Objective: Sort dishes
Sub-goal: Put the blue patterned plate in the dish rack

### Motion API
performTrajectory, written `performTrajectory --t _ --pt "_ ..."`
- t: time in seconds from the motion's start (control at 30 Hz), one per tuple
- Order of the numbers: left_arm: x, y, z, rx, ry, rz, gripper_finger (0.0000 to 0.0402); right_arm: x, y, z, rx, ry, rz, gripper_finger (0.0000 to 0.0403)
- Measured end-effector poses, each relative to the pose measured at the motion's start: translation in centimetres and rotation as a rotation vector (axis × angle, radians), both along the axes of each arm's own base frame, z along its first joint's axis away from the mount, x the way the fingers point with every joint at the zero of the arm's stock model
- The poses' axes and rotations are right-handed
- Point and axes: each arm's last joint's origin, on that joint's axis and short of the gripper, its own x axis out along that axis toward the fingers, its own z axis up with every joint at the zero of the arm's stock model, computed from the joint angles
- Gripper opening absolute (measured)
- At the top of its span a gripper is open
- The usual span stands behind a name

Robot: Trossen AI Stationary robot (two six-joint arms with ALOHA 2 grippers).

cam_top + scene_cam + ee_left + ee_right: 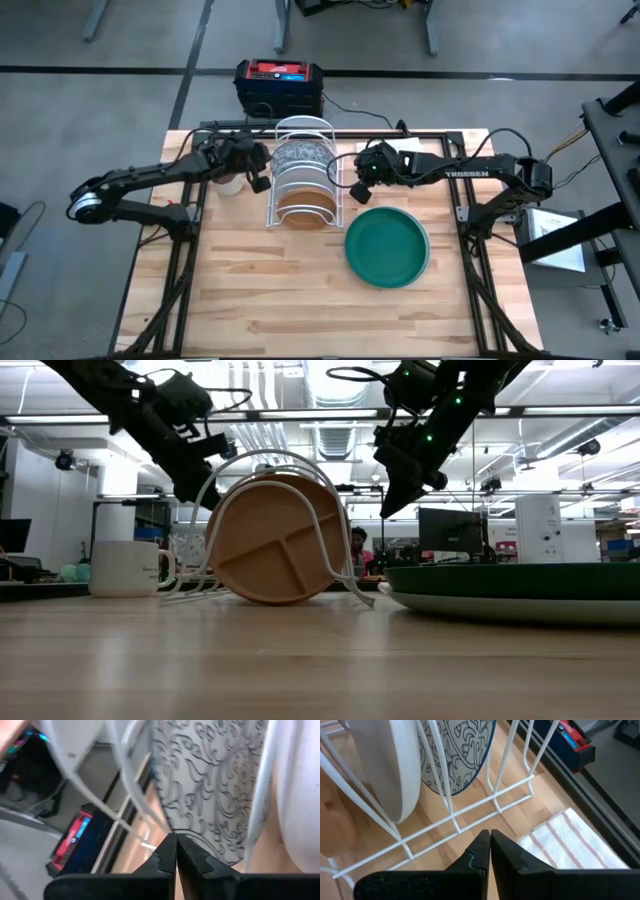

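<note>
**Three plates racked, two left on desk**

Standing on edge in the white wire rack (303, 170): grey-speckled plate (300, 153), white plate (301, 178), tan-brown plate (302, 208). Lying flat on the desk (250, 290) beside the rack: one large green plate (387, 246) on top of a white plate. Flanking the rack, both pressed together and holding nothing: left tool (262, 176), right tool (352, 186). Beyond, one mug (125, 567) and one striped cloth (572, 843).

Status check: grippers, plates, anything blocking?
Left gripper shut, empty, left of rack. Right gripper shut, empty, right of rack. Three plates racked; green plate flat on a white plate on table. Nothing blocking.
</note>
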Motion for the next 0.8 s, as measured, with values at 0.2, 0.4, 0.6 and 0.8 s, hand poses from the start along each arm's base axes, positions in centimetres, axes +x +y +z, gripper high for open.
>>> performTrajectory --t 0.2,0.4,0.6,0.8 --pt "1.0 0.5 -1.2 -0.038 0.026 -0.021 0.0 -0.1 0.0 -0.2 0.007 0.003 -0.007 0.0007" --pt "1.7 0.9 -1.2 -0.047 0.029 -0.029 0.0 -0.1 0.0 -0.2 0.007 0.003 -0.007 0.0007" --pt "1.6 1.0 -0.5 -0.01 0.042 0.014 0.0 -0.1 0.0 -0.2 0.006 0.003 -0.006 0.0007" --pt "1.1 0.8 0.2 -0.02 0.058 0.044 0.0 0.0 0.0 -0.2 0.013 -0.013 -0.019 0.0007"
